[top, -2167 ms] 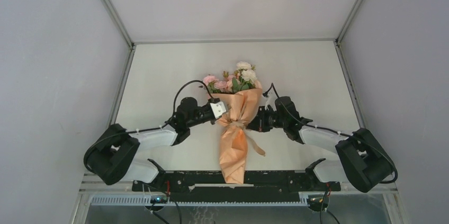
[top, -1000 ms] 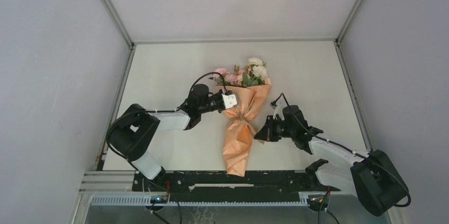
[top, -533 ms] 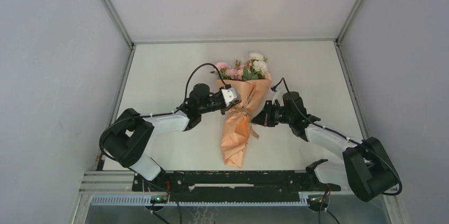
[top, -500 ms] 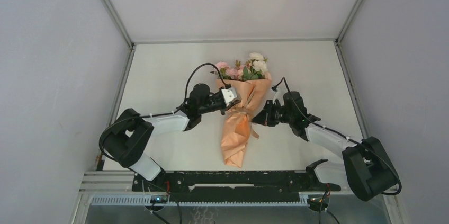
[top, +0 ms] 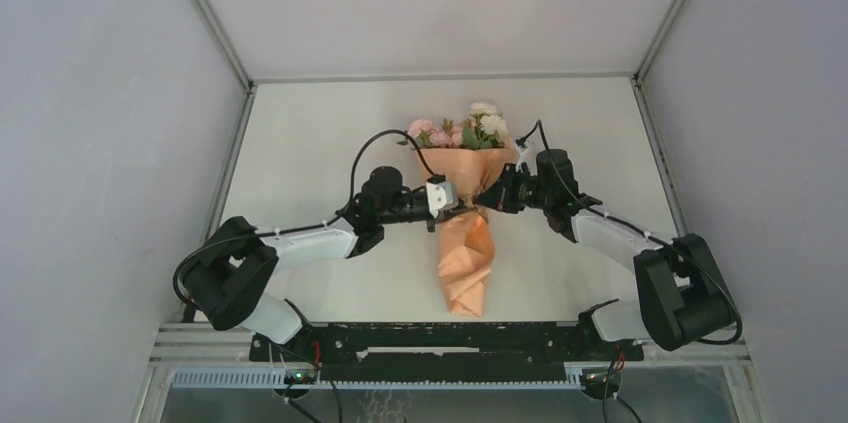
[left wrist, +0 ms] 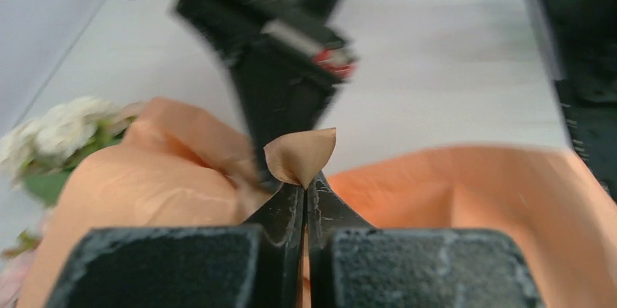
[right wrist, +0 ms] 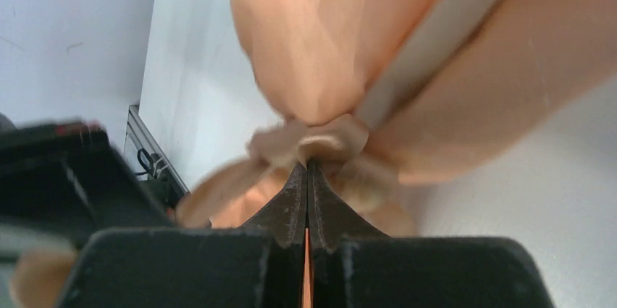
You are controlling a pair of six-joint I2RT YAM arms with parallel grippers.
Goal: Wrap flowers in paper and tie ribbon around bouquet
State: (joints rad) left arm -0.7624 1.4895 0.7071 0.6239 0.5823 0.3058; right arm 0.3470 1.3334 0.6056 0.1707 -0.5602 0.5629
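Tying seems to be the step in hand. Both arms are meeting at the waist of the bouquet (top: pixel 466 178), which is lying mid-frame in the top view on the pale surface (top: pixel 300 143). Its wide end is pointing to the upper edge w/ the flowers (top: pixel 460 130) poking out, and the narrow tail of paper (top: pixel 467 268) is pointing down toward the arm bases. So wrapping looks done, and the ribbon is what's being worked.

In its own wrist view the left pincer (left wrist: pixel 306 186) is pressed together at bottom centre, pinching a small curled loop of ribbon (left wrist: pixel 300 154) that is standing up just above the tips. Orange paper is bulging on both sides of it, and the other arm is blurring past at the top.

The right pincer (right wrist: pixel 306 173) is likewise pressed together, tips nipping a bunched bit of ribbon right under the paper's pinch point. It's blurry, so I'm not seeing exactly which strand. A paler strip is running off to the upper right of that view, prob. the ribbon going round the cone.

Next move, I'm guessing, is letting go of the two held bits. Snugging the tie needs even tension on both sides, or the bouquet slides and the paper creases.
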